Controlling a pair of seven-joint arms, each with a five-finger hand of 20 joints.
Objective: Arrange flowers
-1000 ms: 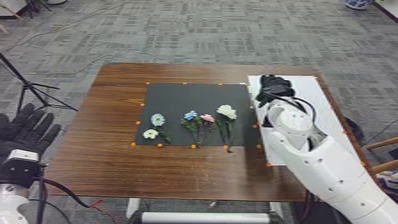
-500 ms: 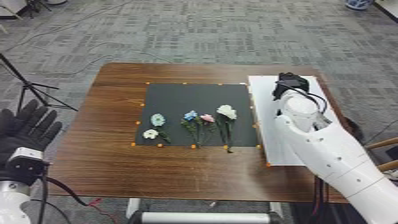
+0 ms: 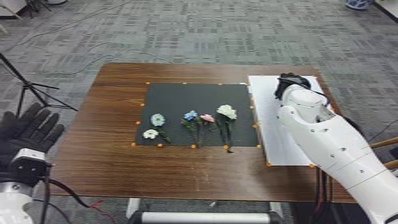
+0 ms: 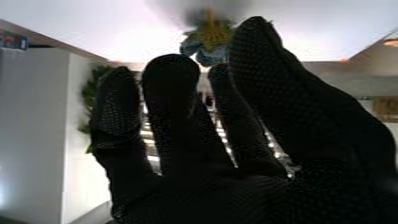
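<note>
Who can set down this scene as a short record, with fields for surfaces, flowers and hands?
Surface: brown table
Left on table: black mat
Right on table: white board
Mat flowers: pale blue, small white, blue, pink, large white
Left hand: open, beside table
Right hand: over board's far end
Near right hand: blue-petalled flower; grip unclear

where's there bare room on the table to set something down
Free: the far half of the black mat, beyond the flowers; the brown table left of the mat and along its near side. Crowded: the mat's near half, and the white board's far end, at the right hand.
</note>
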